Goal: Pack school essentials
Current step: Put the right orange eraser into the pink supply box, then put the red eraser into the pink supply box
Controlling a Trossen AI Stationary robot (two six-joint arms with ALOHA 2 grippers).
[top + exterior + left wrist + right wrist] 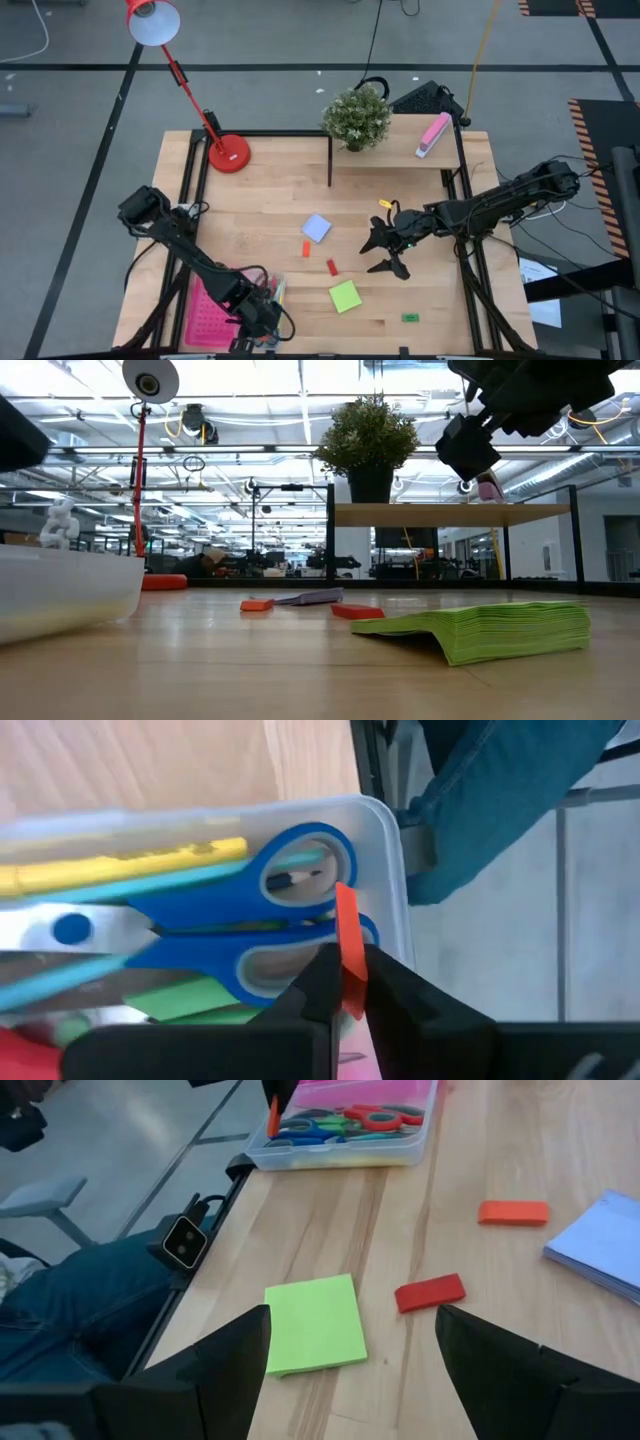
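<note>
While the left gripper (pixel 345 982) pinches an orange block (pixel 346 948) just above the bin (pixel 385 860) holding blue scissors (pixel 215 925), the right gripper (pixel 385 248), spread wide, hovers beside the unpacked green pad (pixel 345 296) on the surface (pixel 270 200).

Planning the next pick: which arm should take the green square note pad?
Right, probably. The right gripper hangs open well above and to one side of the green square note pad, while the left gripper is over the clear plastic box, shut on a thin orange block.
</note>
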